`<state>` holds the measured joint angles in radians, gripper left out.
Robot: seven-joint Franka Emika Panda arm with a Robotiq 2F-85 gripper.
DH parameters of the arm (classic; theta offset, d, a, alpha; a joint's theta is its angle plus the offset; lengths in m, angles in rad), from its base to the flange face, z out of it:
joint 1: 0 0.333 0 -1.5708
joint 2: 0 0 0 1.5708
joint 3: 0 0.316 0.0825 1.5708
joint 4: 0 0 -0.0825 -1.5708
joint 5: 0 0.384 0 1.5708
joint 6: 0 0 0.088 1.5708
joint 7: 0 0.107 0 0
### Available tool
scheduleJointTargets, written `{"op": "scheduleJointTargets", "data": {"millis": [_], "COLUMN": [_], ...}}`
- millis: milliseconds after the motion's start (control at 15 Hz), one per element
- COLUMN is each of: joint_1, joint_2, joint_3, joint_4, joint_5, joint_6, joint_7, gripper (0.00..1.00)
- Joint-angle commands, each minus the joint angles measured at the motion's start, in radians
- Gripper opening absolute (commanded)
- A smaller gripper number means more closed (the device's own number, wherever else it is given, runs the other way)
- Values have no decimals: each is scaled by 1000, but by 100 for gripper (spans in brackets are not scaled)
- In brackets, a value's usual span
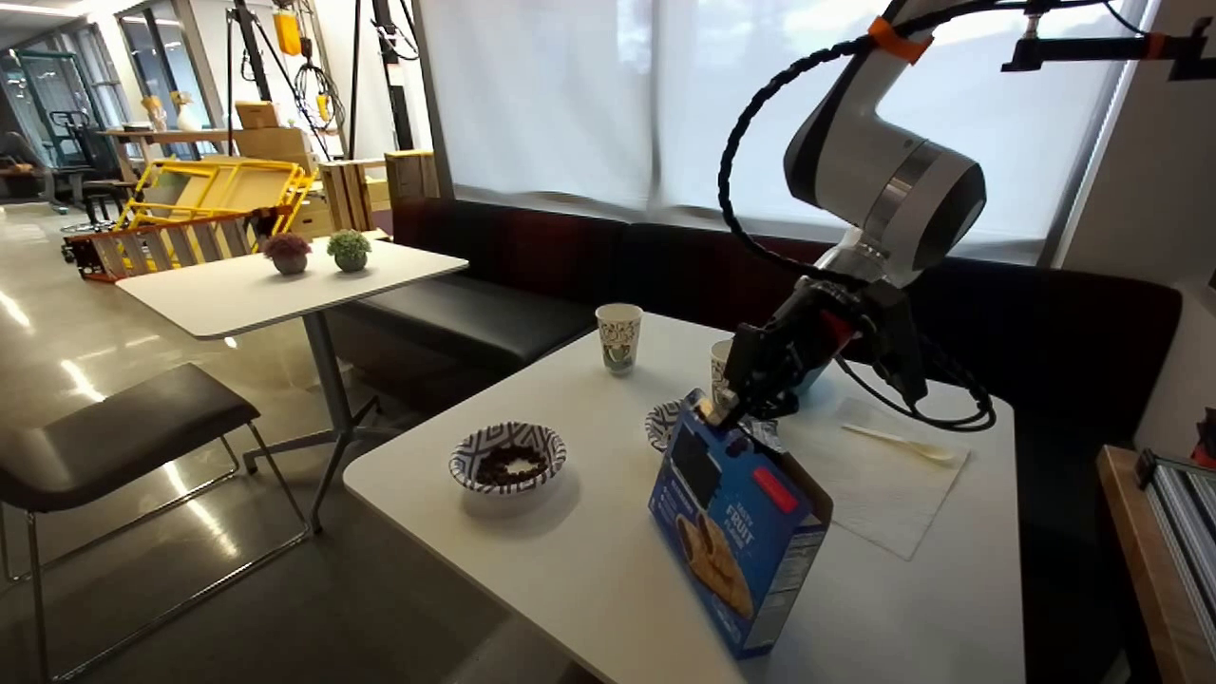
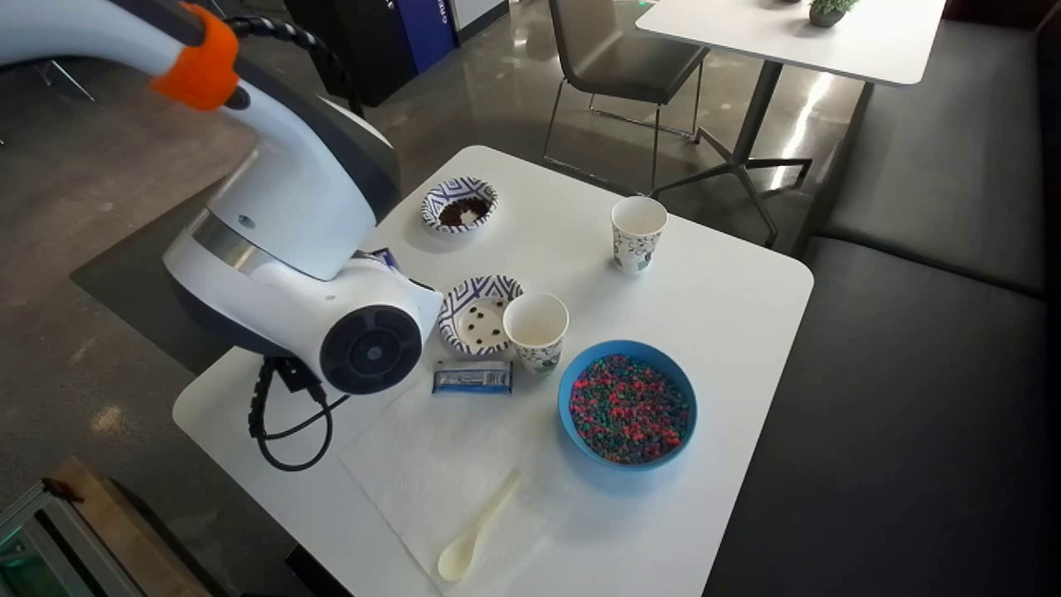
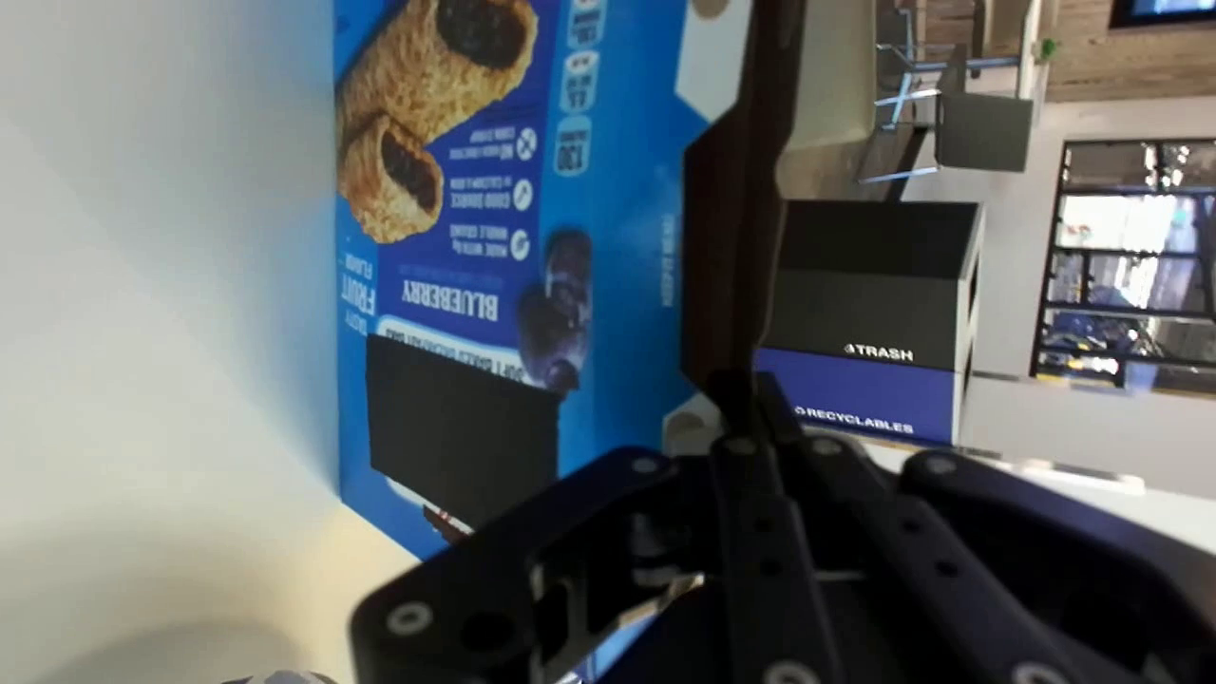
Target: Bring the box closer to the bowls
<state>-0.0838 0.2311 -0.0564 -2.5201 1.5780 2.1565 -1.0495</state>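
While gripper [image 1: 722, 408] pinches box [image 1: 730, 527], bowls [image 1: 503, 435] hold dark bits [image 1: 496, 467].

An exterior view looks obliquely down across the table [image 1: 584, 541] toward the bench [image 1: 465, 318] and window [image 1: 541, 104]. An exterior view looks more steeply down, past the arm [image 2: 290, 195] close at frame left, toward a chair [image 2: 637, 70]. Both exterior views share the table, patterned bowls [image 1: 508, 456] and cups [image 1: 619, 332]. The wrist view, set sideways, looks past the end effector [image 3: 755, 394], low in frame, onto the box [image 3: 513, 275] at close range.
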Motion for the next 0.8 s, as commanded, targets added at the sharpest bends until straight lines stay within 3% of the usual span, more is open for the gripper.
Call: {"op": "scheduleJointTargets", "data": {"millis": [0,267,733], "joint_1": [-18,-5,9], "joint_2": [65,132,219], "joint_3": [-17,-23,-39], "joint_4": [21,29,73], "joint_5": [151,244,356], "joint_6": [-117,-186,-205], "joint_7": [-63,-107,-121], "gripper": [0,0,0]}}
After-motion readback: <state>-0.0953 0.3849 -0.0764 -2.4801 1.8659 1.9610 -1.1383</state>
